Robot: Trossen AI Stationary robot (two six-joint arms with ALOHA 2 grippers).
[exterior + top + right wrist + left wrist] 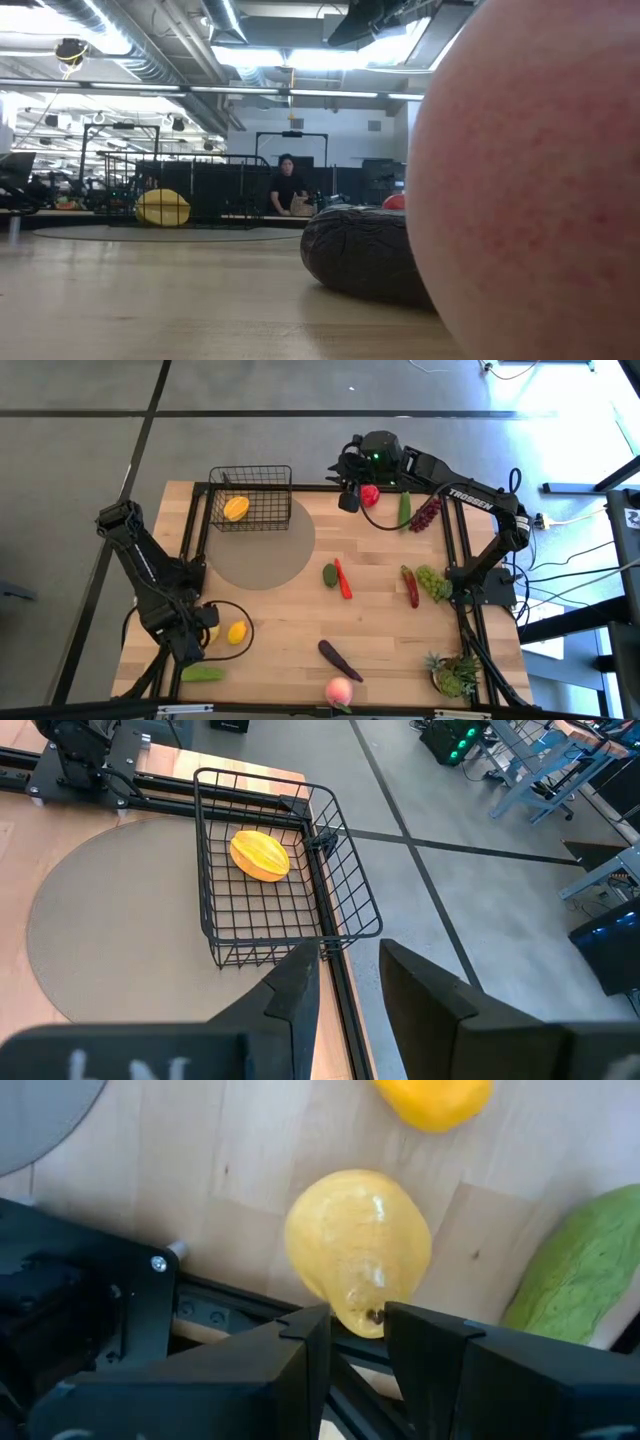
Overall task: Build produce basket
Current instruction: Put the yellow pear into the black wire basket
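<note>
Basket (pixel 251 497) at table edge, apparently overhanging

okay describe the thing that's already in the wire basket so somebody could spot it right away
Find the black wire basket at the table's far left corner, overlapping a grey round mat. Inside lies one orange-yellow star fruit, oval and ridged lengthwise. It is the only produce inside the wires; everything else sits on the table.

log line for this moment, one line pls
left hand: at yellow pear | right hand: empty, near basket | basket: one star fruit
</note>
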